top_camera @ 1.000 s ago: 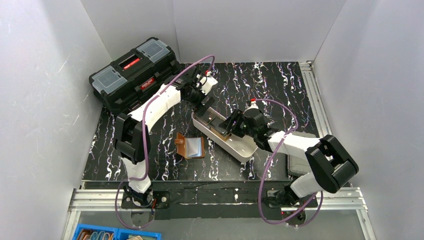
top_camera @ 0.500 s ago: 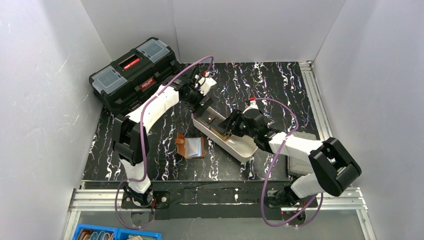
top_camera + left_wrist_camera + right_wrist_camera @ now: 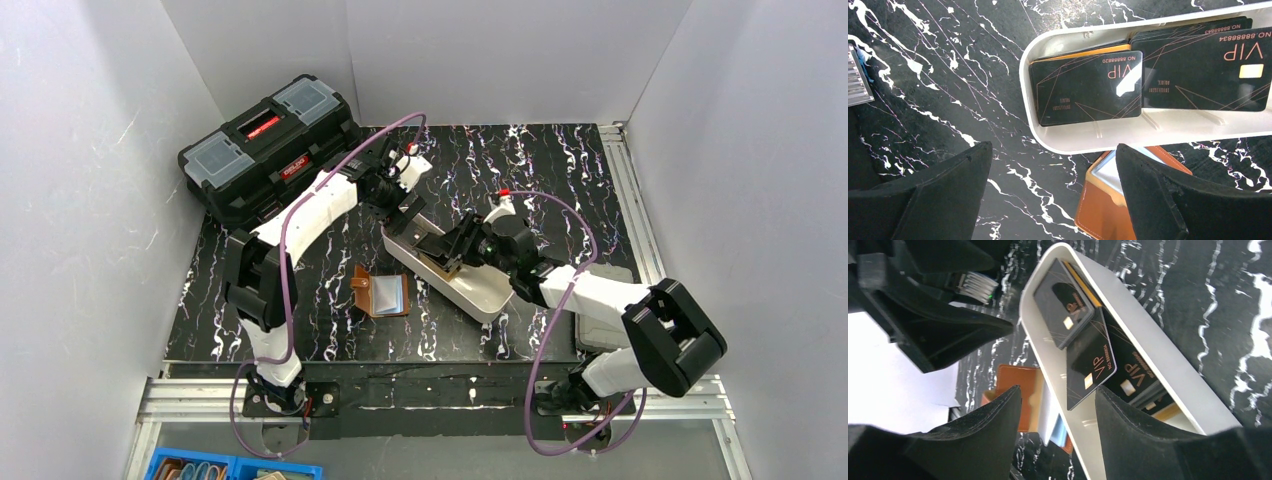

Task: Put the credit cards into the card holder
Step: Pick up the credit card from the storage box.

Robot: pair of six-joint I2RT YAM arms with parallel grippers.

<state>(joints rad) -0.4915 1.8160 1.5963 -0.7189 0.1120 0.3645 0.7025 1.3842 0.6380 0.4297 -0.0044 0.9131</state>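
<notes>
Black cards [image 3: 1085,87] sit in overlapping stacks inside the white tray [image 3: 487,292], which lies slantwise on the marbled counter [image 3: 540,160], its long axis running from far left to near right; the cards lie lengthwise along it. I see none in the wallet [image 3: 385,293], which rests open on the counter just beside the tray's near-left long wall, lining up and strap tab pointing away from the tray. My right pincer [image 3: 1058,390] hangs over the tray's middle, released, its jaws apart and closed on nothing. One tilted card [image 3: 1091,365] leans up over that same wall, its lower end reaching into the gap between my fingers. There is clear space on one side of it, so I judge it is not gripped. From this pincer the wallet lies straight past the tray wall, on the left arm's side, and that is the way a card must travel. My left pincer [image 3: 1052,150] hovers at the tray's far end, jaws wide and empty, the wallet's corner showing between its fingers. I judge the right arm nearer the tilted card, and both arms about equally near the wallet. In the way are the tray's raised rim and the left pincer crowding the same stretch. A black toolbox [image 3: 270,145] sits far left, well apart.
</notes>
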